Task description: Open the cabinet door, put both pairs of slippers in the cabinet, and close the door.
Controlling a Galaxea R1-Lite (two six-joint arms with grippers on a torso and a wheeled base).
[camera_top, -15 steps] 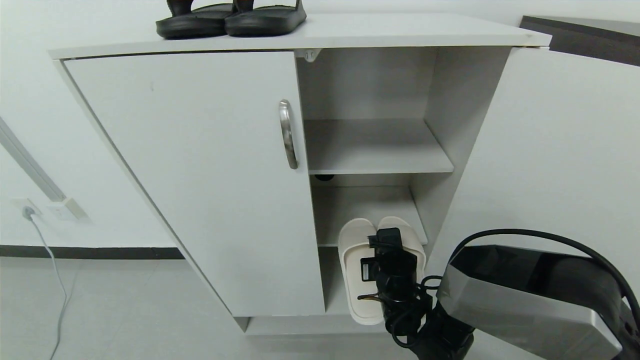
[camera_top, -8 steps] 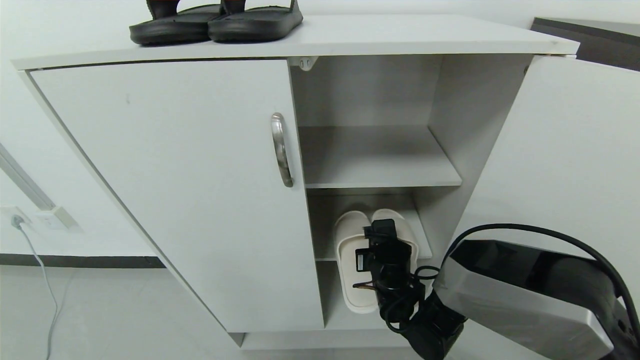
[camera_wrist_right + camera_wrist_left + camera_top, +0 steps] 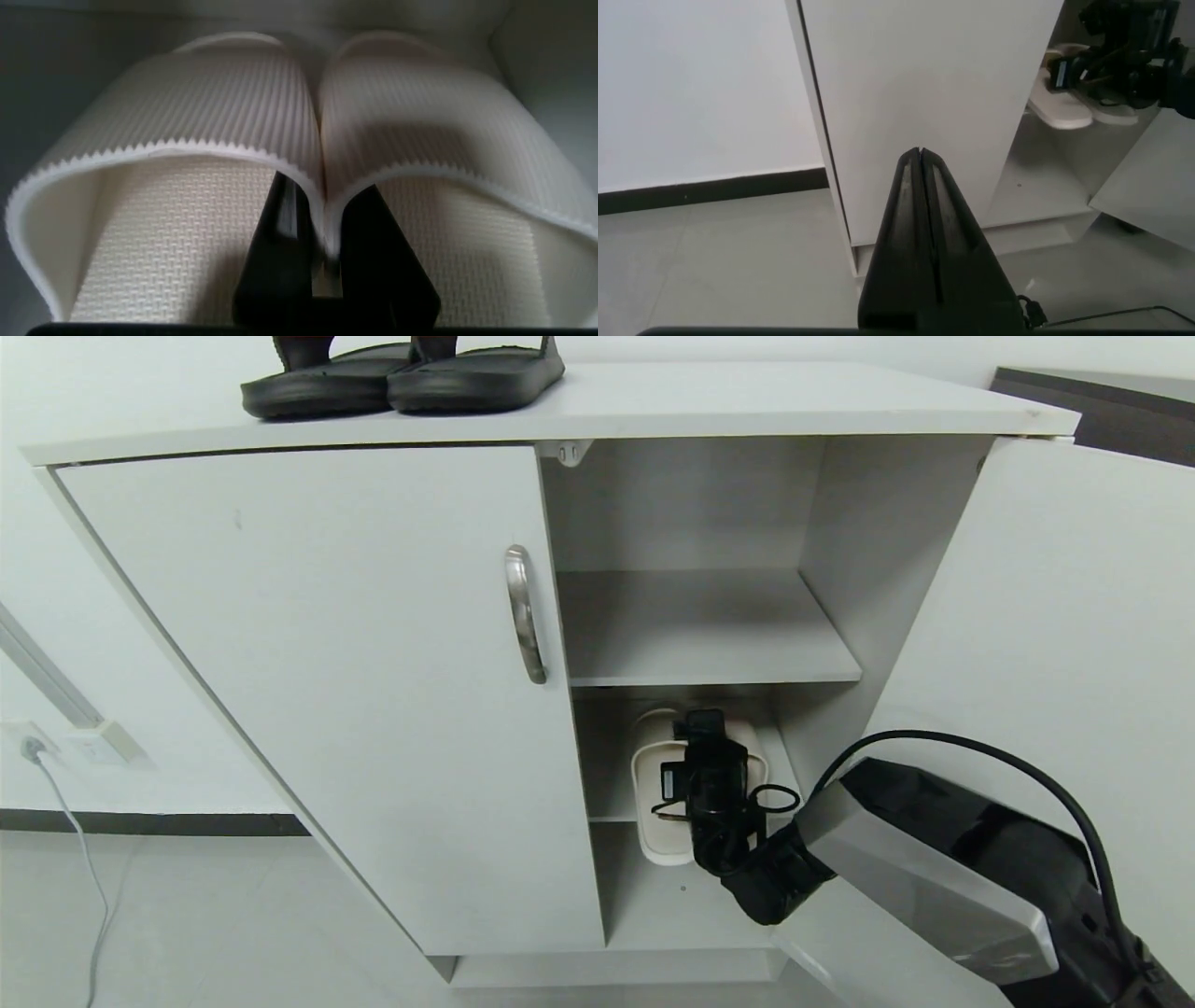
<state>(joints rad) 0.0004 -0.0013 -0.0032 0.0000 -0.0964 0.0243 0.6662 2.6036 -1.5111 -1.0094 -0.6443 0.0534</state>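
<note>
Over the last second the right gripper (image 3: 706, 733) has carried the white slippers (image 3: 651, 803) deeper into the cabinet (image 3: 840, 523). Their toes now lie under its upper shelf and their heels overhang the middle shelf (image 3: 607, 775), so release looks close. Its jaws pinch both inner straps together. The pair's long axis runs front to back, toes toward the cabinet's back wall. The left gripper (image 3: 920, 163) hangs before the cabinet's closed door, jaws pressed together. The black slippers (image 3: 401, 378) wait on the cabinet's top.
</note>
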